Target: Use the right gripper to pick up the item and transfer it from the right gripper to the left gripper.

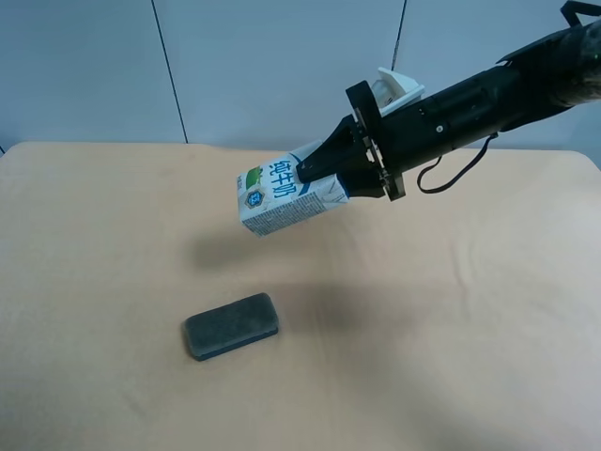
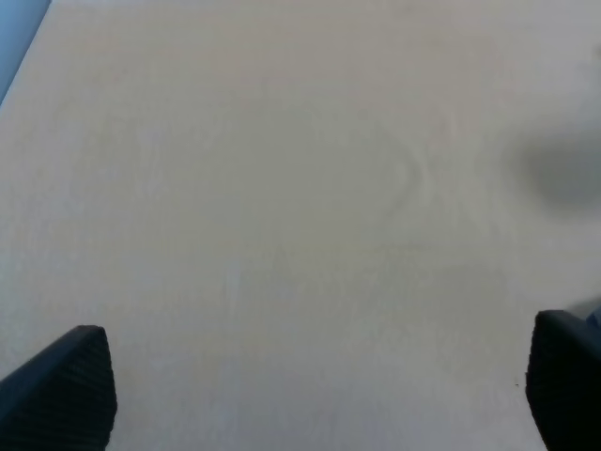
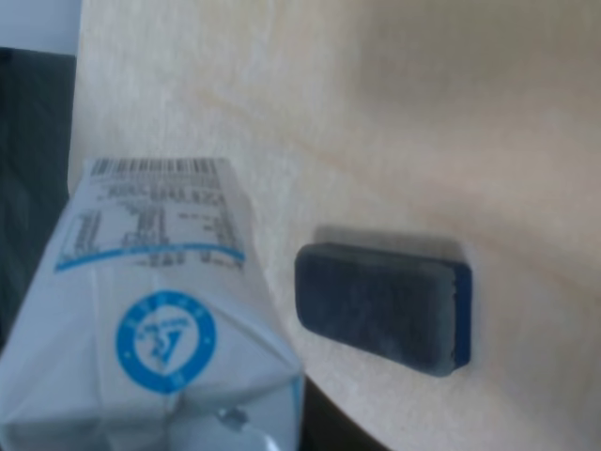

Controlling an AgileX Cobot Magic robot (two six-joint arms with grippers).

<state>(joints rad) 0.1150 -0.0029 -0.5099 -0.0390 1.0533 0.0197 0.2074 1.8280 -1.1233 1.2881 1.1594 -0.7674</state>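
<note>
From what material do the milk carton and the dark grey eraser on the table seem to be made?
The milk carton looks like coated paperboard: smooth printed faces with sharp creased folds. The dark grey eraser looks like soft foam or felt, which one I cannot tell: it has a matte, slightly fuzzy surface and rounded corners.

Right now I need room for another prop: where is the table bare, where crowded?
Bare: the table left of the eraser in the high view, and everything to its right. Crowded only mid-table, under the carton held aloft.
</note>
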